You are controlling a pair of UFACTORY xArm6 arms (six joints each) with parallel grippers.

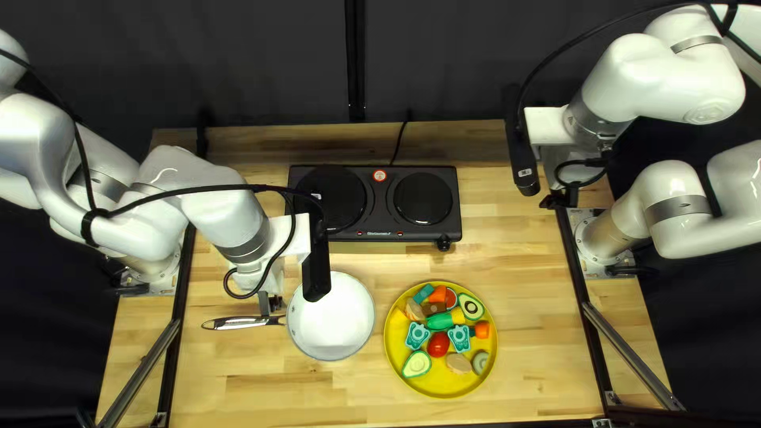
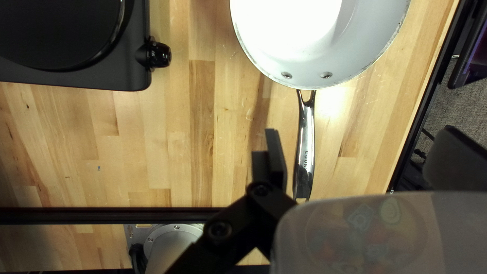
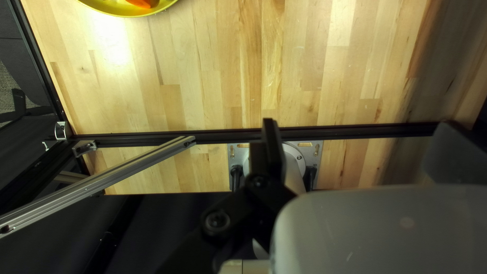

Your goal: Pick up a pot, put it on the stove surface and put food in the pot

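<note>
The left gripper (image 1: 271, 303) is hanging near the handle (image 1: 238, 322); its open or closed state cannot be told. The pot (image 1: 331, 317) is resting on the table (image 1: 523, 317), lower left of center in the top left view. There, a plate (image 1: 444, 390) is holding food (image 1: 438, 343) lower center; the stove (image 1: 388, 226) is sitting upper center. The right gripper (image 1: 555, 200) is hanging upper right, state likewise indeterminable.

Before the stove (image 1: 384, 214), pot (image 1: 330, 317) lies left of food (image 1: 438, 343) on plate (image 1: 444, 391).
</note>
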